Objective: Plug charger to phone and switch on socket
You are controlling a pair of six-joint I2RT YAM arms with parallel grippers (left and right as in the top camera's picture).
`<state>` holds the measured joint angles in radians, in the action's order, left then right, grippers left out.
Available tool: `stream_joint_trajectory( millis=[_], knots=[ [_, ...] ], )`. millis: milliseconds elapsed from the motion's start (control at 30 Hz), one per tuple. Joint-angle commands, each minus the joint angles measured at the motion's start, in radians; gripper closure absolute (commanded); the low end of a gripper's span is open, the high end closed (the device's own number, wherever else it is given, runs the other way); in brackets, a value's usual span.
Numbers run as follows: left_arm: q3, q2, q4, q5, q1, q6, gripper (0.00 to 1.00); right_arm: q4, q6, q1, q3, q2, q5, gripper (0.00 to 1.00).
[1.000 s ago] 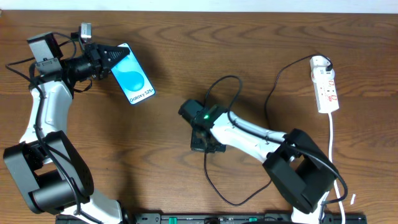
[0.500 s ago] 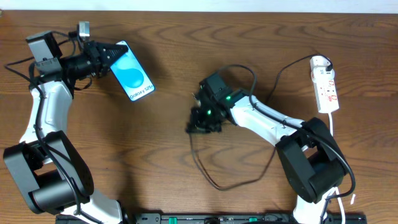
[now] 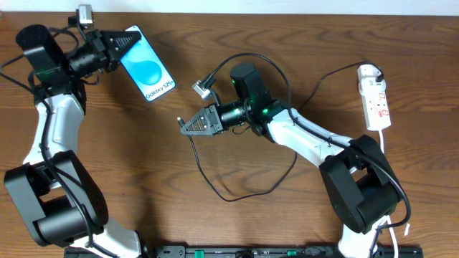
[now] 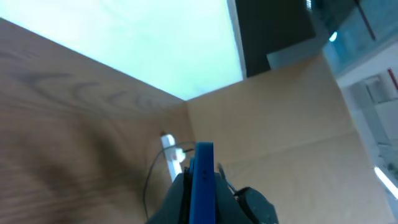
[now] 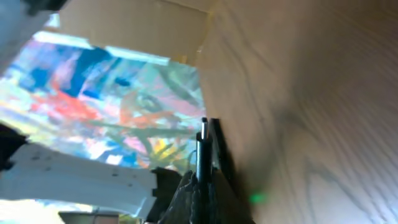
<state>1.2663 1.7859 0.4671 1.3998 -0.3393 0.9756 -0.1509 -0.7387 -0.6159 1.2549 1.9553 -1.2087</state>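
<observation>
Blue-screened phone (image 3: 148,74) sits clamped in the left gripper (image 3: 123,44) while, to the phone's right, the right gripper (image 3: 185,126) pinches the charger (image 3: 229,199) near its tip, so the plugging step seems in hand: next, line tip with port, leaving the socket (image 3: 375,97), farther right, untouched.

Dark brown wooden table (image 3: 143,165) with sideways grain. Thin pale strip (image 3: 287,6) along its far edge, and a black rail (image 3: 215,252) with small green lights along the near edge. Tan board (image 4: 280,124) beyond the table in the left wrist view, beside a bright pale surface (image 4: 155,37). Blurred multicoloured panel (image 5: 112,106) in the right wrist view.
</observation>
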Motion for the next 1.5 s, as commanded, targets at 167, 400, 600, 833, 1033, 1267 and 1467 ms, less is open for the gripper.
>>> stream_joint_trajectory(
  millis=[167, 400, 600, 833, 1033, 1267, 1467],
  knots=[
    [0.011, -0.026, 0.383, 0.085, -0.003, 0.407, 0.93, -0.129, -0.092, 0.004, 0.008, -0.011, -0.079, 0.99],
    [0.011, -0.026, 0.558, 0.094, -0.003, 0.537, 0.93, -0.299, -0.183, 0.019, 0.008, -0.011, -0.077, 0.99],
    [0.011, -0.026, 0.571, 0.099, -0.003, 0.568, 0.93, -0.458, -0.18, 0.02, 0.008, -0.011, -0.077, 0.99],
    [0.011, -0.026, 0.57, 0.077, -0.003, 0.572, 0.93, -0.569, -0.164, 0.02, 0.008, -0.011, -0.077, 0.99],
    [0.011, -0.026, 0.567, 0.06, -0.003, 0.591, 0.93, -0.604, -0.158, 0.02, 0.008, -0.011, -0.077, 0.99],
    [0.011, -0.026, 0.567, 0.024, -0.003, 0.588, 0.93, -0.625, -0.158, 0.019, 0.008, -0.011, -0.077, 0.99],
    [0.011, -0.026, 0.567, 0.026, -0.002, 0.567, 0.93, -0.676, -0.183, 0.019, 0.008, -0.011, -0.077, 0.99]
  ],
)
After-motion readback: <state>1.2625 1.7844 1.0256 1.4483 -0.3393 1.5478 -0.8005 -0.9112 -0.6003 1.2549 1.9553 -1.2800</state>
